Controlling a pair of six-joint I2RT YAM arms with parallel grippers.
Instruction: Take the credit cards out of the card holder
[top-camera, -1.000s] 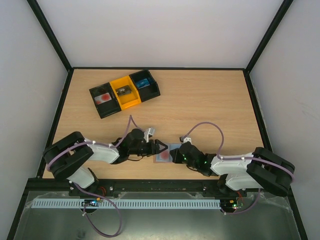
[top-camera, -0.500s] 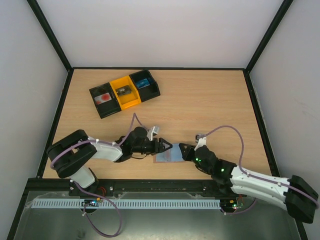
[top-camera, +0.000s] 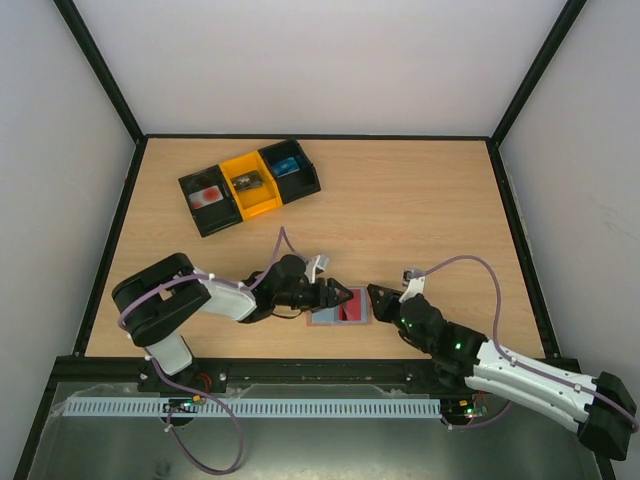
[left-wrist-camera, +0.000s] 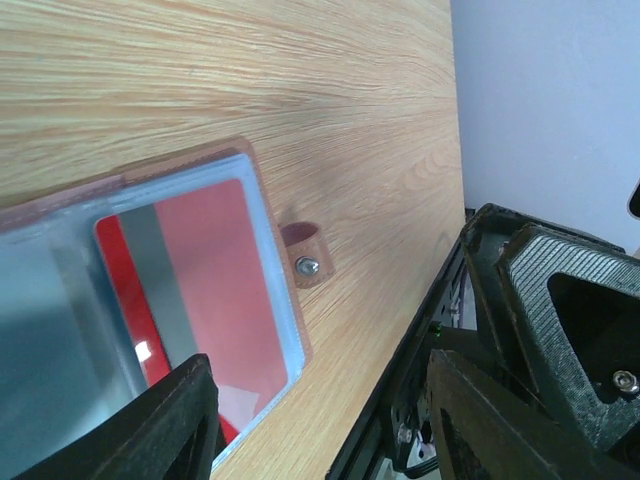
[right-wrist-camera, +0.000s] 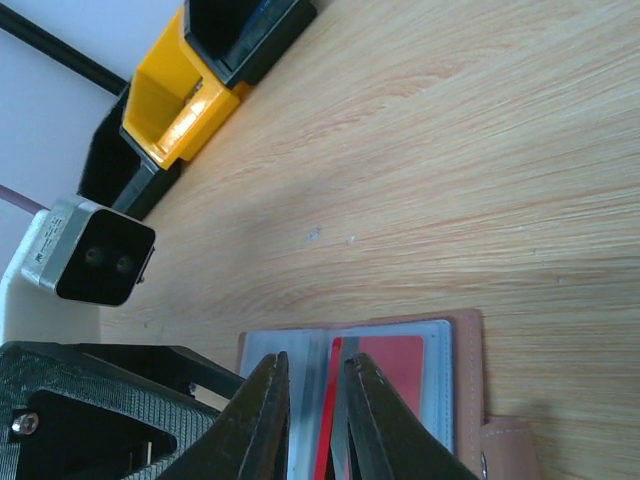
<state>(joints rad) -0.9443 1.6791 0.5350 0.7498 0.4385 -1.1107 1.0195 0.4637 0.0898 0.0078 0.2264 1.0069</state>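
Note:
The brown card holder (top-camera: 338, 309) lies open near the table's front edge, its clear sleeves up. A red credit card (top-camera: 352, 308) with a grey stripe sits in the right sleeve (left-wrist-camera: 200, 280), (right-wrist-camera: 400, 375). The snap tab (left-wrist-camera: 305, 258) sticks out past the holder's right edge. My left gripper (top-camera: 325, 297) is open, and one finger (left-wrist-camera: 150, 420) is over the holder's left page. My right gripper (top-camera: 380, 297) is at the holder's right edge. Its fingers (right-wrist-camera: 375, 420) are slightly apart, with nothing between them (right-wrist-camera: 318, 420).
At the back left stands a row of bins: a black one (top-camera: 207, 200) with a red-marked card, a yellow one (top-camera: 250, 183) and a black one (top-camera: 292, 168) holding something blue. The table's front rail (top-camera: 320, 365) runs just in front of the holder.
The right arm has stretched out to the right and drawn its gripper back to the holder's right edge, its jaws parting slightly. The left gripper moved right. The red card now shows.

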